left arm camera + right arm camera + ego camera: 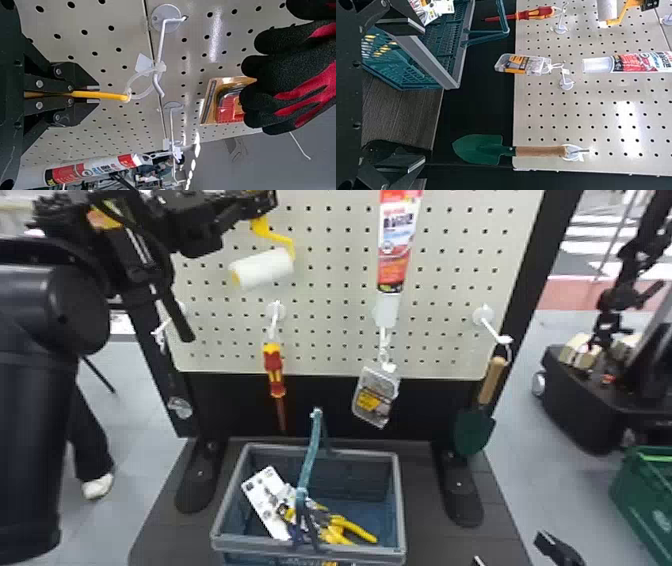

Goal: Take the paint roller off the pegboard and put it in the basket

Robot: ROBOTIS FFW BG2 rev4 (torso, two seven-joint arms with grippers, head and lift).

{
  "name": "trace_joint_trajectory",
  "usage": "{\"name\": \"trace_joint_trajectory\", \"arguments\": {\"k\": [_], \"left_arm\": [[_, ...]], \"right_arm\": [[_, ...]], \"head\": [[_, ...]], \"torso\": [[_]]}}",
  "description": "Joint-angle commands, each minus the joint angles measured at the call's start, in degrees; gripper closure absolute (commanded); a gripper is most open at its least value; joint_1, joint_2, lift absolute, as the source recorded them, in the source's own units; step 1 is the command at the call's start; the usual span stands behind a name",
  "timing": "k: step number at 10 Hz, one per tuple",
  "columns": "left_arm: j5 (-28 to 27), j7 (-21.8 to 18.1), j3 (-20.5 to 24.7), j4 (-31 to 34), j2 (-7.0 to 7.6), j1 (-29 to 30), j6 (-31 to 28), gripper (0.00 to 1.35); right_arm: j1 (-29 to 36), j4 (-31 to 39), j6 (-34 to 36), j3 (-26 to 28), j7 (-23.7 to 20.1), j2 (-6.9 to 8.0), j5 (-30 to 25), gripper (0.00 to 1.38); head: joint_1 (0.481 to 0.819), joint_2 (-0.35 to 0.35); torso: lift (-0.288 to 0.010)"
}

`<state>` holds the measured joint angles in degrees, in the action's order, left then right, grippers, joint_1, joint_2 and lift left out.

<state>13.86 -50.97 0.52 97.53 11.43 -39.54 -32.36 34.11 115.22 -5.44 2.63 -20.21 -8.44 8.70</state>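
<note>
"Holding OK?" asks the checker.

"L gripper (98, 95) is clamped on the paint roller (262, 267), pinching its yellow frame (107, 95)," says the op. "White sleeve hangs tilted below, in front of the pegboard (440, 304). R gripper (421, 95) waits low, R of the basket (400, 500), fingers apart."

"So it's free?"

"No. Its tie loop (131, 80) is round the white hook (161, 43), & that hook's tip bends up. Step in hand: unhooking. Best way is a small lift 1st, just enough slack to clear the tip, then a slow draw straight out from the board. No yanking down; that'd prob. jam the loop or twist the frame in the grip."

"& after that?"

"Back off w/ the roller before lowering, bc the screwdriver (274, 371) hangs below, nr the path. The basket handle (311, 450) stands up too, so the sleeve should go in to 1 side of it, low over the pliers (350, 530), & the grip opens only once the roller's inside the rim."
</note>
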Motion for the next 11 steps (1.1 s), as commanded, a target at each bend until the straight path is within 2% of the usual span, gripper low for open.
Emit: {"name": "trace_joint_trajectory", "arguments": {"k": [1, 6, 9, 11], "left_arm": [[0.3, 0.0, 0.0, 0.0, 0.00, 0.1, 0.1, 1.22], [1.2, 1.0, 0.5, 5.5, 0.09, -0.3, 0.3, 1.22], [-2.0, 3.7, 2.6, 18.1, 0.53, 4.0, -1.7, 1.22], [2.3, 9.7, 6.5, 27.3, -0.53, 12.4, -2.9, 1.22]], "right_arm": [[0.0, 0.0, 0.0, 0.0, 0.0, 0.00, 0.0, 0.16], [0.4, -0.1, 0.1, 0.0, 0.0, -0.26, 0.4, 0.16], [0.5, -0.1, 0.1, 0.0, 0.0, -0.26, 0.4, 0.16], [0.7, 0.0, 0.1, 0.0, 0.0, -0.26, 0.4, 0.16]], "head": [[0.549, 0.000], [0.549, 0.000], [0.549, 0.000], [0.549, 0.000]], "torso": [[-0.100], [-0.100], [-0.100], [-0.100]]}}
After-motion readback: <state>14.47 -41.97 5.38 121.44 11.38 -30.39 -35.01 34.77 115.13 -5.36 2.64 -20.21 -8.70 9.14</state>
